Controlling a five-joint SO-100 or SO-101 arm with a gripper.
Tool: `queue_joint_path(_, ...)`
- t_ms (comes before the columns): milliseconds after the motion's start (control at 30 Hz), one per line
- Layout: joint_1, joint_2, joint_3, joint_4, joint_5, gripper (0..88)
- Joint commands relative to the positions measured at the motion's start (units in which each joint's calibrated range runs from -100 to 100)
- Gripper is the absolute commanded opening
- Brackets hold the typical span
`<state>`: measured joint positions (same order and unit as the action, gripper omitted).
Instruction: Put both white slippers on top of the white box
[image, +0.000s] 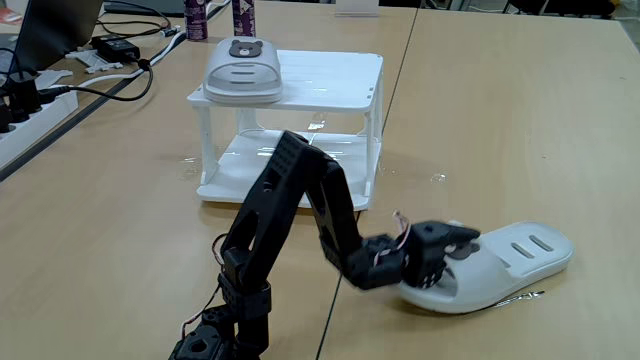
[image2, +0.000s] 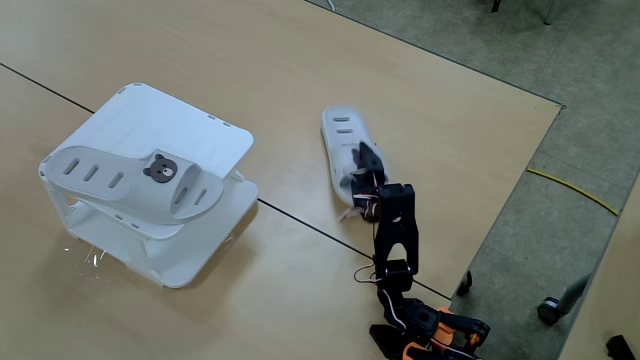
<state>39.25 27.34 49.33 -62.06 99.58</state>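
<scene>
Black arm folds low, gripper clamped on the table slipper beside the rack.

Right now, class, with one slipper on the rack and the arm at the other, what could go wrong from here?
1. The gripper meets the second slipper at one end, so it could droop or slip when lifted.
2. The first slipper lies across the white box top, leaving limited room; the second might nudge it.
3. The box looks light, so a bump could shift it.
</scene>
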Motion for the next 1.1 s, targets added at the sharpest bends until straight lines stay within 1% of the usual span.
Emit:
queue_joint_path(0, -0.19, -19.05, -14.46, 26.51, 0.42, 0.8)
queue_joint_path(33, -0.35, -21.32, -17.26, 31.95, 0.42, 0.8)
queue_joint_path(100, -1.34, -25.36, -21.41, 39.54, 0.42, 0.8)
queue_joint_path(233, -1.5, -33.1, -22.85, 43.34, 0.42, 0.8)
queue_joint_path(400, -1.5, -45.05, -22.85, 51.88, 0.42, 0.8)
queue_joint_path(500, -3.48, -51.45, -22.85, 56.11, 0.42, 0.8)
queue_joint_path(667, -9.89, -62.3, -22.67, 62.06, 0.42, 0.8)
queue_joint_path(767, -13.92, -66.09, -21.95, 63.53, 0.42, 0.8)
queue_joint_path(1067, -29.3, -64.66, -22.04, 63.44, 0.42, 0.8)
